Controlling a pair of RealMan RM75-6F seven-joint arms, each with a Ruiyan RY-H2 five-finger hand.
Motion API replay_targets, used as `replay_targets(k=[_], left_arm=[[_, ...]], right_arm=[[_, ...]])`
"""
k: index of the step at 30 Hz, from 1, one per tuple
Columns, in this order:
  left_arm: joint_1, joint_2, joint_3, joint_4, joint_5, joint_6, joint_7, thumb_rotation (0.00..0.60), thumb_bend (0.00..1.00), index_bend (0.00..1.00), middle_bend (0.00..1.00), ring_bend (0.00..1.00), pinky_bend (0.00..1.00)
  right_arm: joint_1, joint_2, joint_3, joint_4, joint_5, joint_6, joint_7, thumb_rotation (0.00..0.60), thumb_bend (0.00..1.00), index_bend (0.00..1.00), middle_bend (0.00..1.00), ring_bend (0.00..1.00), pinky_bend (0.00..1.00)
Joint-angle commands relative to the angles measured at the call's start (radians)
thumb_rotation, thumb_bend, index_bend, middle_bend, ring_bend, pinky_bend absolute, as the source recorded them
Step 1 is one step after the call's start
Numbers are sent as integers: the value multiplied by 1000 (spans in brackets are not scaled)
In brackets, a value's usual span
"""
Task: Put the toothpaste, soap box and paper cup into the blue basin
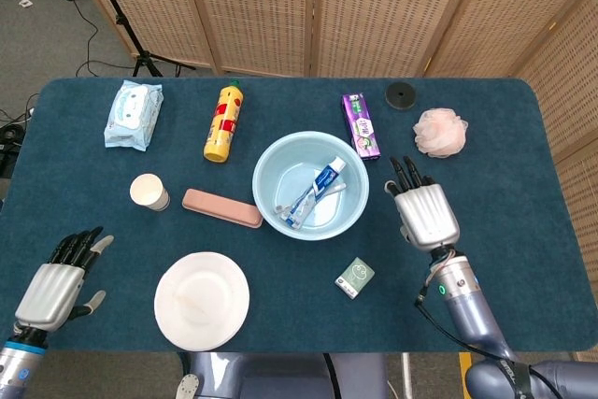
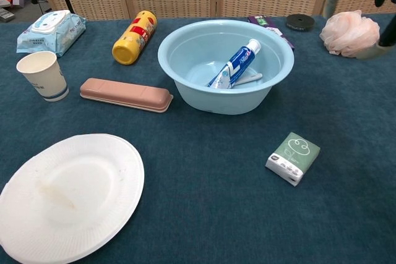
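Note:
The blue basin stands mid-table. A blue-and-white toothpaste tube leans inside it, beside a white toothbrush. Nothing touches the small green soap box, which lies on the cloth in front of the basin to its right. Left of the basin stands the upright paper cup. My right hand hovers to the right of the basin, fingers straight and apart, holding nothing. My left hand is open near the front left edge.
A long pink case lies between cup and basin. A paper plate sits at the front. Along the back lie a wipes pack, yellow bottle, purple box, black disc and pink loofah.

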Motion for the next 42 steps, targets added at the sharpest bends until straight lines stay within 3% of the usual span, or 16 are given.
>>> replay_targets(k=[1,8,12,29,42], left_arm=[[1,2,2,-1,5,3,-1,600,275,0,0,0,87],[2,1,1,1,1,1,-1,600,272,0,0,0,87],[1,-1,-2,4,-9,-3,2,600,272,0,0,0,86],[1,8,-14,5,-35,-4,-8,600,272,0,0,0,87],[4,15,-20,2,-42,2,-15,600,272,0,0,0,87]], right_arm=[[-67,23,-69,-49,-67,35,13,600,156,316,48,0,366],[-162,9,-149,-84,-168,46,76,600,145,233,0,0,344],[-184,-13,-160,-79,-210,37,75,600,139,211,0,0,337],[-196,-206,-103,-8,-138,-70,35,600,131,204,0,0,337],[-206,-256,-82,83,-88,-132,93,600,131,204,0,0,337]])
